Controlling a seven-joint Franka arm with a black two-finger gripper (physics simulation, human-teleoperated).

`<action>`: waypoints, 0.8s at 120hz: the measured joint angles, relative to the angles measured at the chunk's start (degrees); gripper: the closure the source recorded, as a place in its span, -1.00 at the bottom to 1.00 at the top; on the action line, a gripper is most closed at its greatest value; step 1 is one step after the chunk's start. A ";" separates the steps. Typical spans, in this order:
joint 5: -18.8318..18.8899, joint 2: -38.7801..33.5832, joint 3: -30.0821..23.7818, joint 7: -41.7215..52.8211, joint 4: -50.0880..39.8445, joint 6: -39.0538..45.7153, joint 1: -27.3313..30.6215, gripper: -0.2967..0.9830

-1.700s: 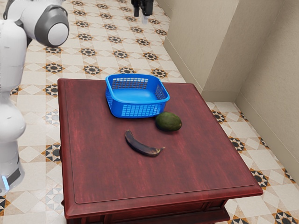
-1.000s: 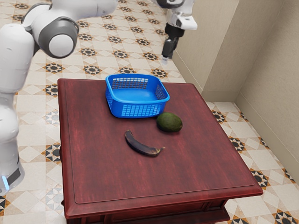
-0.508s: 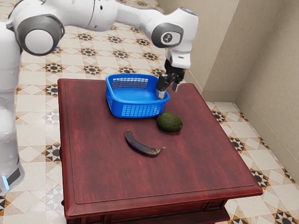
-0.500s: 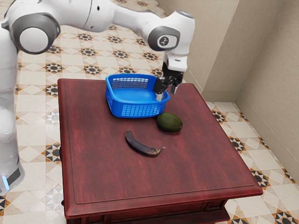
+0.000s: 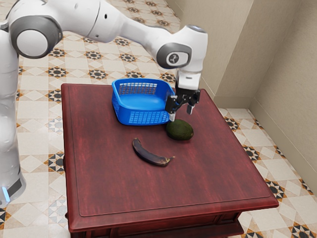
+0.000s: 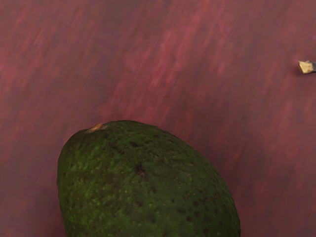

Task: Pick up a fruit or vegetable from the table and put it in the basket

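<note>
Black two-finger gripper is hovering empty and wide-spread just above the dark-green, pebbly-skinned oval avocado, blue latticed plastic basket standing beside it; pre-grasp alignment is apparently finishing, calling for lowering astride the avocado, then squeezing.

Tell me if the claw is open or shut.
Open: the claw has its two fingers spread well apart, near the avocado.

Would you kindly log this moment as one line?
black two-finger gripper: open, above green oval avocado | avocado: on red wooden table, outside blue plastic basket | grasp: not yet made
</note>
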 joint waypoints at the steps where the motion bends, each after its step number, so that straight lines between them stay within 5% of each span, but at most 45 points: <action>1: 0.00 0.04 0.00 0.03 -0.05 0.08 0.01 -0.54; 96: 0.44 5.07 -0.09 -0.08 -1.11 5.83 -0.48 -0.54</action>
